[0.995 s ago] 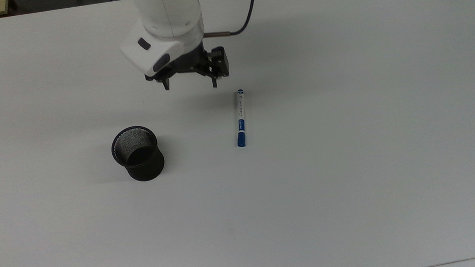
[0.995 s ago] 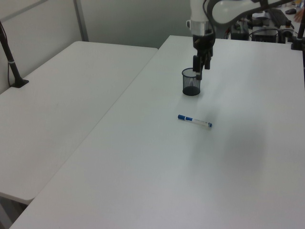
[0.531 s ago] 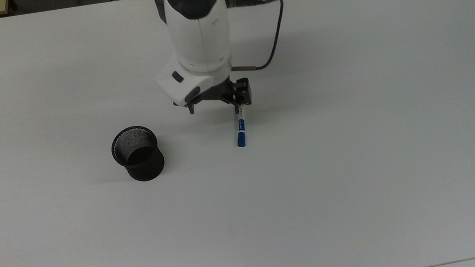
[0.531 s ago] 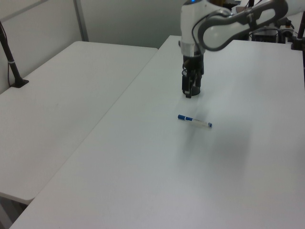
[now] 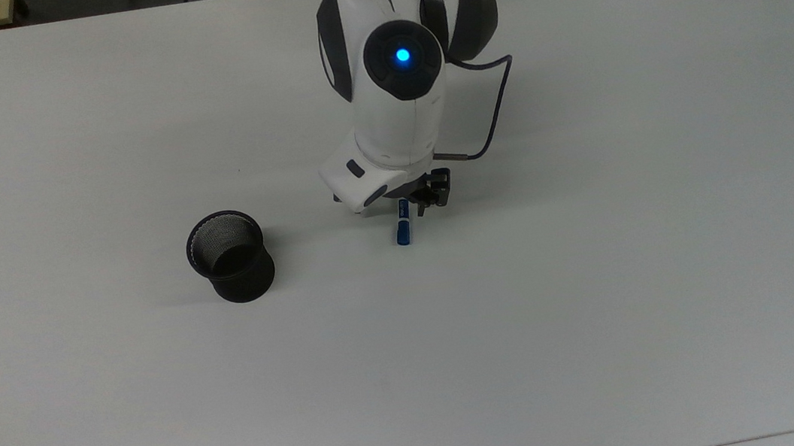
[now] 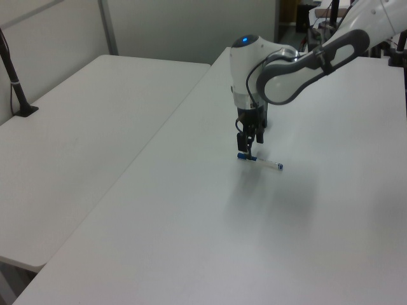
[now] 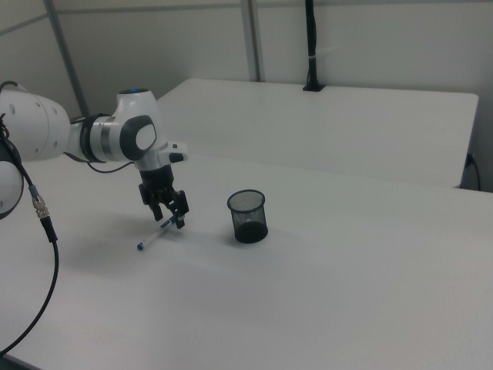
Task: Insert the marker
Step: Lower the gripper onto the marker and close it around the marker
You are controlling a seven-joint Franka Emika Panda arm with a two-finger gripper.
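The marker (image 5: 403, 232) lies flat on the white table (image 5: 599, 266); its blue cap points toward the top view's bottom edge, and its white barrel runs up under the arm's hand. My gripper (image 5: 399, 211) is low over the marker's cap half, fingers open and straddling it. The left view shows the gripper (image 6: 248, 152) at the marker's (image 6: 267, 163) blue end. In the right view the gripper (image 7: 170, 222) stands open over the upper end of the marker (image 7: 150, 240). The black mesh cup (image 5: 229, 256) stands upright to the top view's left of the marker, apart from it.
A second white table (image 6: 76, 140) adjoins on the left view's left. The arm's cable (image 5: 497, 112) loops to the top view's right of the hand. In the right view the mesh cup (image 7: 247, 216) stands right of the gripper.
The arm has swung from near the table's far side toward the top view's bottom right and come down. The gripper now sits low over the marker. Marker and cup have not moved.
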